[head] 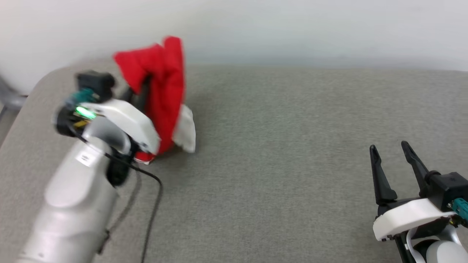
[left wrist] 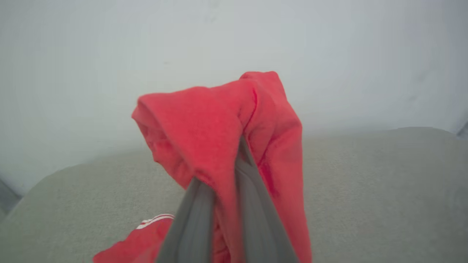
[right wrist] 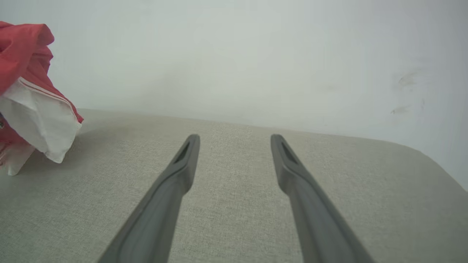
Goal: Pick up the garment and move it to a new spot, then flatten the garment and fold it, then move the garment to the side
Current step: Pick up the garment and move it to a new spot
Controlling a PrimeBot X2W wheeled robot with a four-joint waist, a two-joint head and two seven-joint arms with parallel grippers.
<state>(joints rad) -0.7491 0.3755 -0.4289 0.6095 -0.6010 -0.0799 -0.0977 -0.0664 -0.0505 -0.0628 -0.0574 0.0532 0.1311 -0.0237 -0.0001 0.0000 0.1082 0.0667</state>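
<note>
— Where's the garment (head: 166,91)?
— Hanging upright from the left end effector (head: 142,93), which is clamped on its top, over the tabletop's (head: 278,146) far-left part.
— And the right end effector (head: 389,148)?
— Empty, jaws parted, well apart to its right.

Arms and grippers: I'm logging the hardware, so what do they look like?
Left forearm: pale silver-grey, small white label, black cable alongside, white wrist shell with a green light. Right gripper: two long, dark, tapered fingers on a white base shell, teal connector.
</note>
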